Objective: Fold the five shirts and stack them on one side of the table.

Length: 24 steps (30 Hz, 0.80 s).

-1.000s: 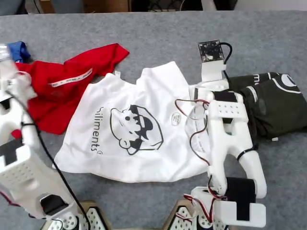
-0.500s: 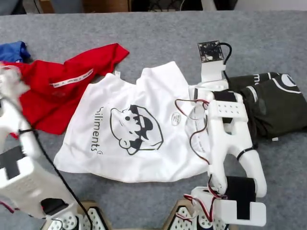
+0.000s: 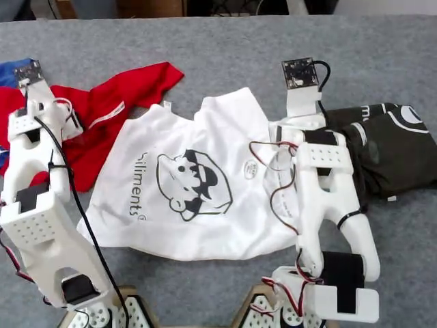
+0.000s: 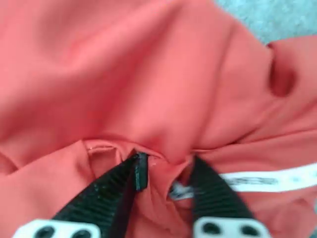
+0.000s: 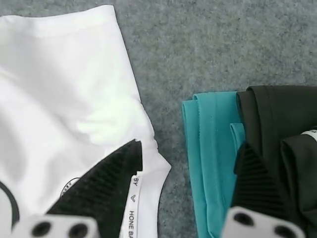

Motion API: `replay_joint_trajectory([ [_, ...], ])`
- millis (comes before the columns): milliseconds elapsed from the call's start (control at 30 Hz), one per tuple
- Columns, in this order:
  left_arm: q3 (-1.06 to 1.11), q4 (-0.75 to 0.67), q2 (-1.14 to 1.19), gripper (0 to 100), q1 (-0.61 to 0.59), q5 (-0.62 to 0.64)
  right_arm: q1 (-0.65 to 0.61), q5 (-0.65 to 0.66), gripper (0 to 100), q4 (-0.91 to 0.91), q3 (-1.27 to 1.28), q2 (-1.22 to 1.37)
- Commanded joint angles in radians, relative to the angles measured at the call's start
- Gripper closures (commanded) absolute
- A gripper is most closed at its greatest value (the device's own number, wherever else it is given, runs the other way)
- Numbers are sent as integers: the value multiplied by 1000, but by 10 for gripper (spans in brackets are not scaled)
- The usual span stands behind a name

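Left arm swung in from the table (image 3: 225, 48) edge and now sits over the red shirt (image 3: 130, 85); right arm unchanged. Blue shirt (image 3: 7, 70) bunched at far left, touching the red one. Left gripper (image 4: 166, 171): jaws slightly apart, tips down in rumpled red fabric with a fold between them. White shirt (image 3: 225, 123) spread flat mid-table, overlapping the red shirt's edge. Right gripper (image 5: 185, 163): jaws spread wide, one finger over the white collar, the other over the dark shirt (image 3: 396, 143), folded at right on the teal shirt (image 5: 210, 148).
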Motion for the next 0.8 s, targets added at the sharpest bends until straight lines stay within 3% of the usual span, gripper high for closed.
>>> replay_joint_trajectory([
  [0,-94,48,-12,966,-110,8,-3,-8,684,-20,-25,-5],
  [167,-245,66,-14,971,-271,140,-9,-8,707,-23,-2,-5],
  [400,-475,137,-5,971,-438,342,-9,-3,959,-135,51,-5],
  [600,-581,135,-5,965,-498,445,-9,-8,936,-158,59,-5],
  [767,-674,133,-12,852,-527,571,-5,-5,912,-158,54,-5],
])
